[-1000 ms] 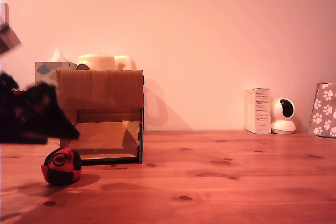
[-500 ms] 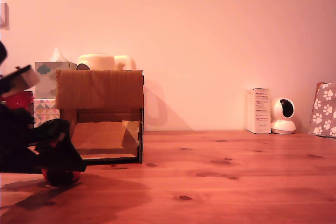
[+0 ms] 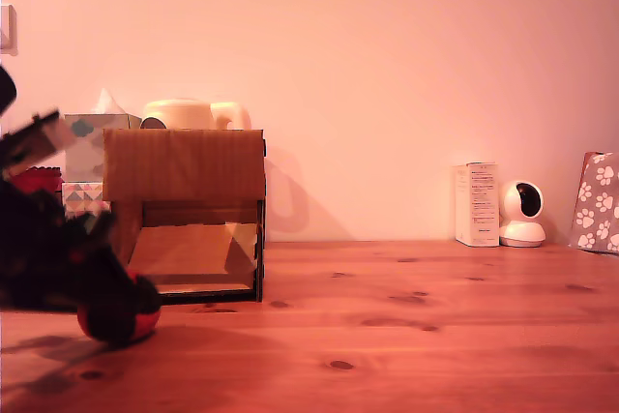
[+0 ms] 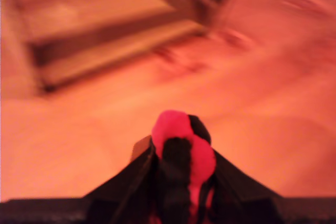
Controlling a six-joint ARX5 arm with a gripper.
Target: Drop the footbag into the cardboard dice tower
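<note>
Wrist view: the gripper [image 4: 181, 182] has its two dark fingers [image 4: 134, 174] pressed against either side of the red and black footbag [image 4: 181, 145], squeezing it between them. The picture is blurred. In the exterior view the footbag [image 3: 121, 319] sits low on the wooden table [image 3: 406, 336], at the exterior view's left, just in front of the cardboard dice tower [image 3: 184, 215], with the dark gripper [image 3: 108, 309] over it. A white carton [image 3: 476, 204] stands well apart at the exterior view's right.
</note>
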